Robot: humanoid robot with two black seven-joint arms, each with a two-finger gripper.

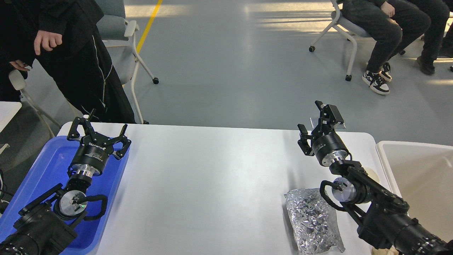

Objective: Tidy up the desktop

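Note:
The white desktop [212,184] fills the lower middle of the head view. A crinkled silver foil bag [313,221] lies on it at the front right, just left of my right arm. My right gripper [317,124] hovers over the far right edge of the desktop, open, with nothing held. A small clear flat piece [340,124] shows at that edge just behind its fingers. My left gripper [99,134] is open and empty above the far end of the blue tray [53,166].
A cream-white deep bin [417,170] stands off the right end. A pale round object [372,174] peeks out beside my right arm. A standing person [70,53] and chairs are behind the far left corner; seated people [385,28] are far right.

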